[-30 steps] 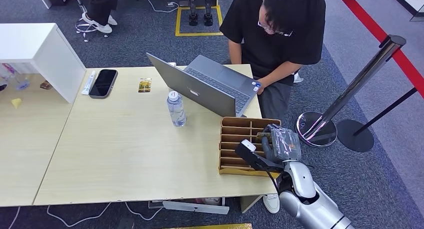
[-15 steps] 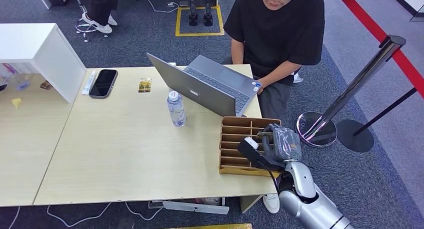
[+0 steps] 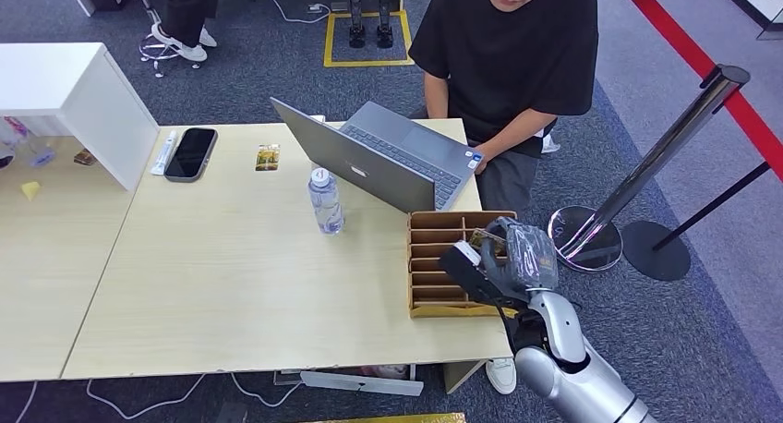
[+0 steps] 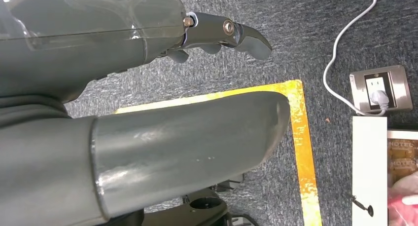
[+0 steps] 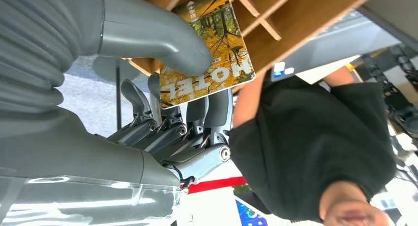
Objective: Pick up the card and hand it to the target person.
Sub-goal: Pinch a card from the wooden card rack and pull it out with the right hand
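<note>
One glossy rectangular card (image 5: 212, 43) sits pinched in the right hand (image 5: 162, 112)'s smooth grey fingers (image 5: 217, 112).

My right arm reaches forward, right hand (image 3: 511, 259) pinching the card (image 5: 212, 43) between thumb and fingers (image 5: 217, 107); left hand (image 4: 148, 88) hangs low, holding nothing.

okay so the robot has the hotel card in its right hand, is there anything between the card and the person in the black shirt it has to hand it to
Nothing visible blocks the way. The right hand pinches the card over the wooden slotted organizer at the table's corner. The person sits just beyond that corner. The open laptop sits beside that path, not across it.
</note>
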{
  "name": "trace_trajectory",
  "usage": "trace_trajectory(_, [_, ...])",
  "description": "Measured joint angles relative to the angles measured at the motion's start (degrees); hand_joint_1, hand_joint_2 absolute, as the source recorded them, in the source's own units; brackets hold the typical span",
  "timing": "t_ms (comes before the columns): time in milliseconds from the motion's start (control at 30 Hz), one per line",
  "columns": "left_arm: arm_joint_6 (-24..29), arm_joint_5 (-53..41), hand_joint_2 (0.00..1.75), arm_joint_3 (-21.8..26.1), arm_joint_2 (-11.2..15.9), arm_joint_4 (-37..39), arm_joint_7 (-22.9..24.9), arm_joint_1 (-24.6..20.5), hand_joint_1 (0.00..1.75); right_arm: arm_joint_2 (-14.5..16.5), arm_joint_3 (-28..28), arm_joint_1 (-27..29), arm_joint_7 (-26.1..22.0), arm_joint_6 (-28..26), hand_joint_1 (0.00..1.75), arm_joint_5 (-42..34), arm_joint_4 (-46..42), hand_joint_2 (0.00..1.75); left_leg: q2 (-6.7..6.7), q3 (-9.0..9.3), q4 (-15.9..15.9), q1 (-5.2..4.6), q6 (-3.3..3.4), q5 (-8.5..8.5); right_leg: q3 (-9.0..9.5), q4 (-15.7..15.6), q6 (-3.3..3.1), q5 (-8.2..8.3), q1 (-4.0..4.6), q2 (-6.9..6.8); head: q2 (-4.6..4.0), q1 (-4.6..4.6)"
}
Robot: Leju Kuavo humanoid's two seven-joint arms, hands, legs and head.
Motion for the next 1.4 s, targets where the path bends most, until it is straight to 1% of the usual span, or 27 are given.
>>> trace_trajectory(400, [0.07, 0.02, 0.00, 0.01, 0.00, 0.00, -0.14, 0.03, 0.00, -1.58, -1.52, -1.01, 2.21, 1.08, 1.41, 2.26, -7.05, 1.75, 0.00, 0.00, 0.00, 0.00, 0.00, 0.00, 0.00, 0.00, 0.00, 0.00, 0.00, 0.00, 0.00, 0.00])
trace_trajectory(667, [0.05, 0.01, 0.00, 0.01, 0.00, 0.00, -0.07, 0.01, 0.00, -2.93, -3.05, -1.44, 3.55, 1.25, 1.42, 3.85, -9.13, 1.75, 0.00, 0.00, 0.00, 0.00, 0.00, 0.00, 0.00, 0.00, 0.00, 0.00, 0.00, 0.00, 0.00, 0.00])
trace_trajectory(967, [-0.12, -0.83, 0.00, -0.02, 0.00, 0.00, 0.64, -0.09, 0.00, -5.36, -5.02, -2.80, 5.16, 3.10, 1.40, 3.79, -8.89, 1.75, 0.00, 0.00, 0.01, -0.01, 0.00, 0.00, -0.01, 0.00, 0.00, 0.00, 0.00, 0.00, 0.00, 0.01])
trace_trajectory(1167, [-0.60, -1.48, 0.00, -0.04, -0.05, -0.01, 1.30, -0.39, 0.00, -6.91, -5.82, -3.50, 5.95, 4.31, 1.39, 4.88, -6.45, 1.75, 0.00, -0.01, 0.01, -0.01, 0.00, 0.00, -0.01, 0.00, 0.00, 0.00, 0.00, -0.01, 0.00, 0.01])
trace_trajectory(1400, [-0.72, -2.02, 0.00, -0.04, -0.41, -0.02, 1.64, -0.78, 0.00, -7.90, -5.81, -3.68, 6.18, 5.19, 1.37, 8.86, -2.99, 1.75, -0.01, -0.02, 0.01, 0.00, 0.00, 0.00, -0.01, 0.00, 0.00, 0.00, 0.00, -0.02, 0.00, -0.01])
